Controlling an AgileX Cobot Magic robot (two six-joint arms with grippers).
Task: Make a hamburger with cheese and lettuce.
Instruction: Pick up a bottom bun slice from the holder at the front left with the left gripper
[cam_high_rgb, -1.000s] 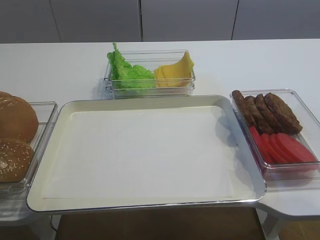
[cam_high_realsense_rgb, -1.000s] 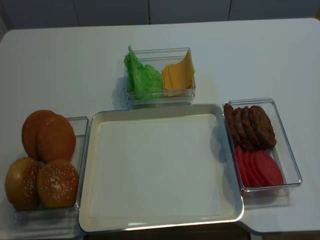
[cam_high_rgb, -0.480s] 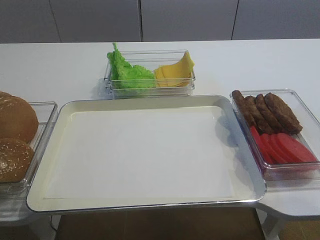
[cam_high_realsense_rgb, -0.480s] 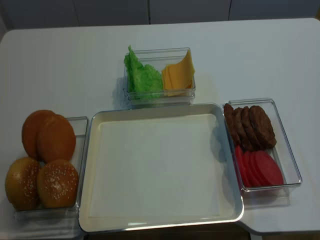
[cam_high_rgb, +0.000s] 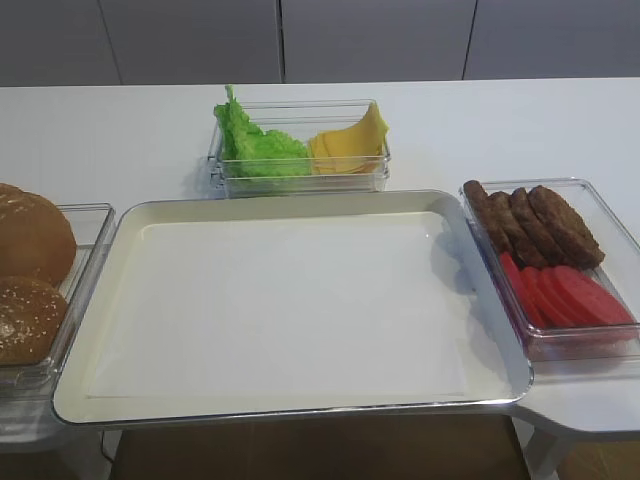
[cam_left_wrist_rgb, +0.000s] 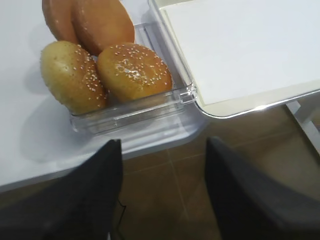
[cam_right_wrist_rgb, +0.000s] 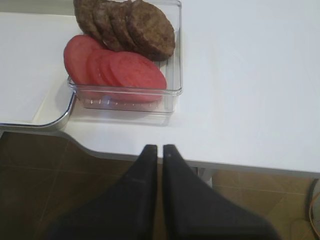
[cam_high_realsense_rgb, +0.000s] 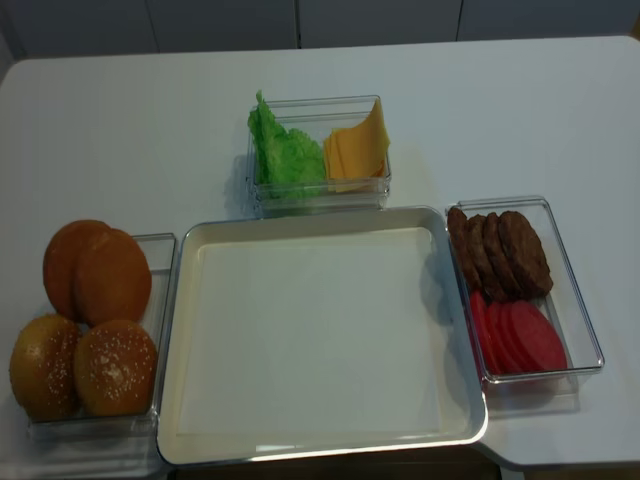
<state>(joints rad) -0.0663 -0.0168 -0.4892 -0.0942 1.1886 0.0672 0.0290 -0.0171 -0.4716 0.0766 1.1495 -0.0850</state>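
- No brand, label or writing can be read on any of the containers or the tray.
- The left gripper (cam_left_wrist_rgb: 162, 192) hangs above table height in front of the table edge with its two dark fingers spread wide, nothing between them and touching nothing; the bun box (cam_left_wrist_rgb: 131, 113) sits just off at its 12 o'clock.
- The right gripper (cam_right_wrist_rgb: 160, 165) has its fingers pressed together, holding nothing, above table height in front of the table edge with the patty and tomato box (cam_right_wrist_rgb: 176, 60) toward its 12 o'clock.
- The flat bun halves (cam_high_realsense_rgb: 98, 272) for the hamburger lie at the far end of the bun box, at 9 o'clock from the tray (cam_high_realsense_rgb: 200, 232); two seeded buns (cam_high_realsense_rgb: 116, 367) sit in front of them.
- The cheese (cam_high_realsense_rgb: 358, 150) and the lettuce (cam_high_realsense_rgb: 283, 152) share one clear box at the tray's 12 o'clock, lettuce on the left, cheese on the right.
- Patties (cam_high_realsense_rgb: 500, 250) and tomato slices (cam_high_realsense_rgb: 520, 335) fill the box at the tray's 3 o'clock.
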